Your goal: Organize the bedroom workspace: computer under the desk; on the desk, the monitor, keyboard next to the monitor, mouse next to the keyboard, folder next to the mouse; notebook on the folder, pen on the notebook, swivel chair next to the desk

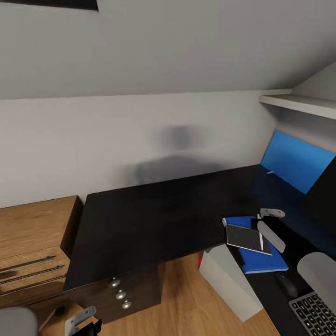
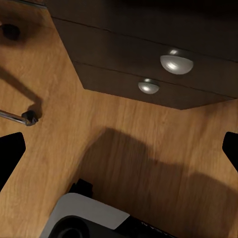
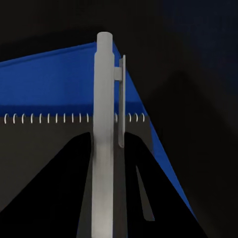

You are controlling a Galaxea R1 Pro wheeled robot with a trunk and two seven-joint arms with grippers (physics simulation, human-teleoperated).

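The blue folder (image 1: 261, 263) lies on the glossy black desk (image 1: 149, 219), and the dark notebook (image 1: 243, 237) is stacked on it. My right gripper (image 1: 262, 225) hovers just over the notebook. In the right wrist view it (image 3: 106, 148) is shut on the grey pen (image 3: 104, 89), above the notebook's spiral edge (image 3: 44, 119) and the folder (image 3: 49, 79). Along the desk lie the mouse (image 1: 285, 283) and keyboard (image 1: 317, 310), with the monitor (image 1: 322, 198) behind. The grey computer (image 1: 231, 284) stands on the floor under the desk. My left gripper (image 1: 84, 323) (image 2: 119, 148) hangs open, low by the drawer unit (image 1: 123, 291).
A light-wood shelving counter (image 1: 32, 233) stands left of the desk. A blue wall panel (image 1: 296, 161) and a white shelf (image 1: 303, 103) are at the right. A chrome leg with a caster (image 2: 22, 117) lies on the wood floor near the drawer knobs (image 2: 176, 62).
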